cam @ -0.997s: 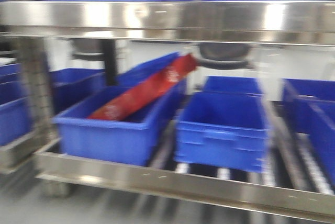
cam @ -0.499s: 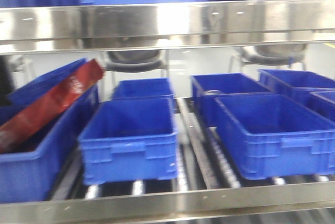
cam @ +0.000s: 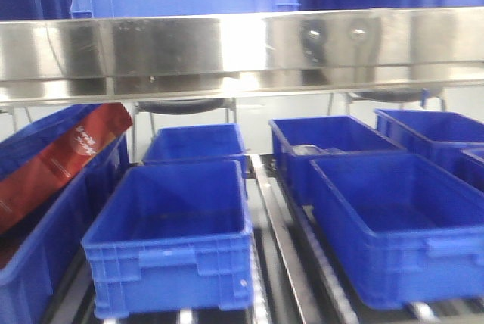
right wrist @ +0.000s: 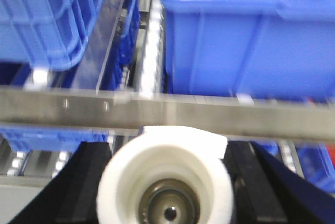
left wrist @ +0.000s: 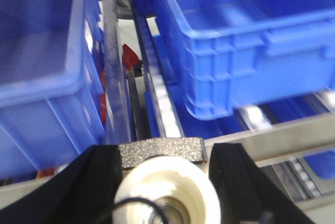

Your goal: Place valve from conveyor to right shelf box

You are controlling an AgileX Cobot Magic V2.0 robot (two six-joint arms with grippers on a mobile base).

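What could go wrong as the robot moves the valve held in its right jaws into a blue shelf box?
The steel rail lies between the valve and the boxes; a level push might strike it. The roller gap beside the blue box could swallow an early drop. The upper shelf beam leaves little headroom.

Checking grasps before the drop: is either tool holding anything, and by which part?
Both. The left tool clamps a valve across the sides of its whitish round end. The right tool grips a second valve the same way.
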